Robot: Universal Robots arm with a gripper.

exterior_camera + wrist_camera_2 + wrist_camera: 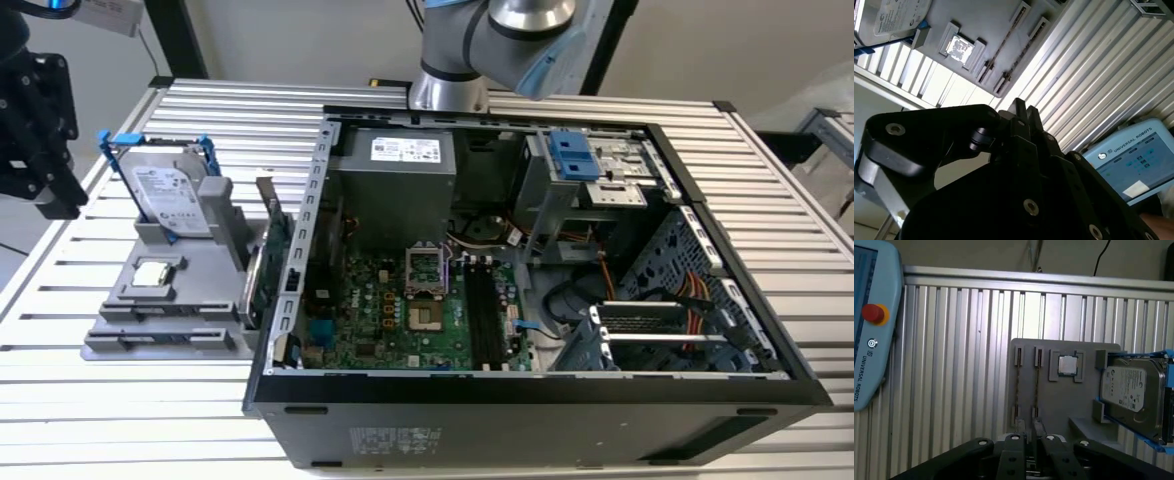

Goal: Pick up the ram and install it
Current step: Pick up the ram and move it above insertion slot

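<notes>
On the ribbed surface (954,365), the racked ram (1017,385) looks light, stiff and fragile; we'd pinch its flat faces, though the end effector is empty now.

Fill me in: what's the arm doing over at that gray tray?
The arm's gripper hangs over the gray holder on the slatted table, beside the open PC case. It is nearest the ram: two sticks stand edge-on in the holder's slots, next to a processor chip and a hard drive. Neither stick has been picked up yet; both sit in the holder, not in the case.
</notes>
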